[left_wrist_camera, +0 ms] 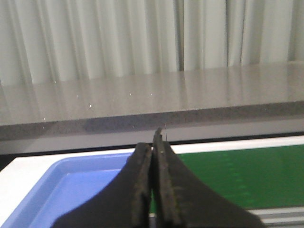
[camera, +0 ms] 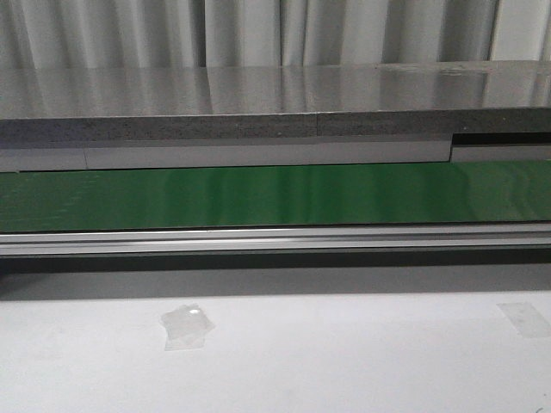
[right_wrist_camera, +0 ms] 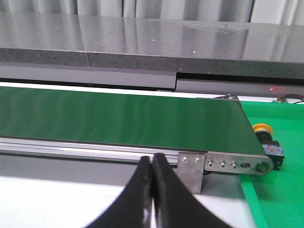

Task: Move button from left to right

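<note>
The button [right_wrist_camera: 266, 135], with a yellow-orange round cap on a black body with small blue and red marks, lies on a green surface just past the end of the green conveyor belt [right_wrist_camera: 118, 118] in the right wrist view. It does not show in the front view or the left wrist view. My right gripper [right_wrist_camera: 152, 164] is shut and empty, in front of the belt's metal rail, well apart from the button. My left gripper [left_wrist_camera: 153, 147] is shut and empty, above the edge of a blue tray [left_wrist_camera: 71, 185]. Neither gripper shows in the front view.
The green belt [camera: 275, 194] runs across the front view behind an aluminium rail [camera: 275, 239]. A grey stone ledge [camera: 258, 103] and curtains stand behind. Tape patches [camera: 188, 325] lie on the white table. A metal bracket [right_wrist_camera: 191, 171] stands at the belt's end.
</note>
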Controlling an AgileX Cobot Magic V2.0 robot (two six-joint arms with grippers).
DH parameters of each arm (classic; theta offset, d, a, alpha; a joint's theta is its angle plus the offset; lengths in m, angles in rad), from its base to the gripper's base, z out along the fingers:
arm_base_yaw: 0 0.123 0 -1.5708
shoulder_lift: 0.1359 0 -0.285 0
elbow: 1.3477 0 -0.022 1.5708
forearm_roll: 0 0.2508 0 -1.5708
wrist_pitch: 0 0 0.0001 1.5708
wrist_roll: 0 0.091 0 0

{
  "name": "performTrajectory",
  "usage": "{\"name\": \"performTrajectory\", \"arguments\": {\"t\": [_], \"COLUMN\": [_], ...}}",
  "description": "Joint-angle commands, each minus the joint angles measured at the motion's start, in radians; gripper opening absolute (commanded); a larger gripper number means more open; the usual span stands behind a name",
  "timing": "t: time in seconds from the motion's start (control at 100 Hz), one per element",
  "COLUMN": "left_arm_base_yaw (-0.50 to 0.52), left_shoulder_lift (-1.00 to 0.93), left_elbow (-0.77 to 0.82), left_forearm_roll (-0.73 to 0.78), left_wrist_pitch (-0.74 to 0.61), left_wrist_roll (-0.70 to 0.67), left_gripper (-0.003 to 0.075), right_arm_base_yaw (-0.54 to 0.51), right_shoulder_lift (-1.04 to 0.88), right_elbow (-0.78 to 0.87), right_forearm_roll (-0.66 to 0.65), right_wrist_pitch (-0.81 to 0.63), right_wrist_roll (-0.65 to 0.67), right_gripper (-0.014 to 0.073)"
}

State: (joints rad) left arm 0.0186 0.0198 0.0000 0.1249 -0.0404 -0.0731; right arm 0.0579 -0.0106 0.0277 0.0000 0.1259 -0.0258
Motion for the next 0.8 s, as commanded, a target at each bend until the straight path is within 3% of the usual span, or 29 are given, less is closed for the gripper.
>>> {"name": "performTrajectory", "arguments": {"t": [0.0, 0.79], "left_arm_base_yaw": [-0.007, -0.05], "left_shoulder_lift": [-0.025, -0.058], "left_elbow": [0.044, 0.044], "left_forearm_roll": [0.008, 0.018], "left_wrist_pitch": [-0.061, -0.04], "left_wrist_roll": [-0.024, -0.028], "left_gripper": [-0.002, -0.002], "right_arm_base_yaw": [0.0, 0.0], "right_shoulder_lift": [-0.019, -0.019], "right_elbow": [-0.016, -0.016], "right_forearm_roll": [-0.012, -0.012], "right_wrist_pitch": [-0.09, -0.09], "right_wrist_roll": [0.0, 0.0], "right_gripper": [-0.0068, -0.0068]}}
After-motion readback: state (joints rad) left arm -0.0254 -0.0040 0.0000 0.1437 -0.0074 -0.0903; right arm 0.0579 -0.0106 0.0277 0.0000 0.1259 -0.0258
